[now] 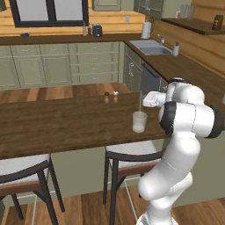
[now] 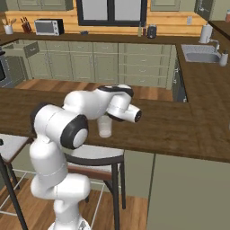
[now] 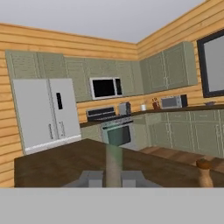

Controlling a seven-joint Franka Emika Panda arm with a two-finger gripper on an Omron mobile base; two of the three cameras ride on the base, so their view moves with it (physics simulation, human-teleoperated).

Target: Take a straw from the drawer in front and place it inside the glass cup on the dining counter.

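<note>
In the left base view the white arm rises at the lower right and bends over the dining counter (image 1: pixel 52 127), a long dark wood top with stools tucked under its near edge. The glass cup (image 1: pixel 139 121) stands upright on that counter near its right end. Directly above the cup a very thin pale straw (image 1: pixel 140 102) hangs vertically, its lower end at or just above the cup's rim; partway up it meets the hand, where the gripper (image 1: pixel 145 99) is largely hidden by the wrist. Two small shakers (image 1: pixel 110 97) stand farther back on the counter.

In the right base view the forearm crosses in front of the glass cup (image 2: pixel 104 127), covering its top; the fingers themselves are hidden.

In the hand view the two fingertips (image 3: pixel 92 178) are drawn nearly together, pinching the straw (image 3: pixel 113 164), which rises as a pale blurred strip between them. A wooden shaker (image 3: pixel 204 173) stands at the right on the counter.
</note>
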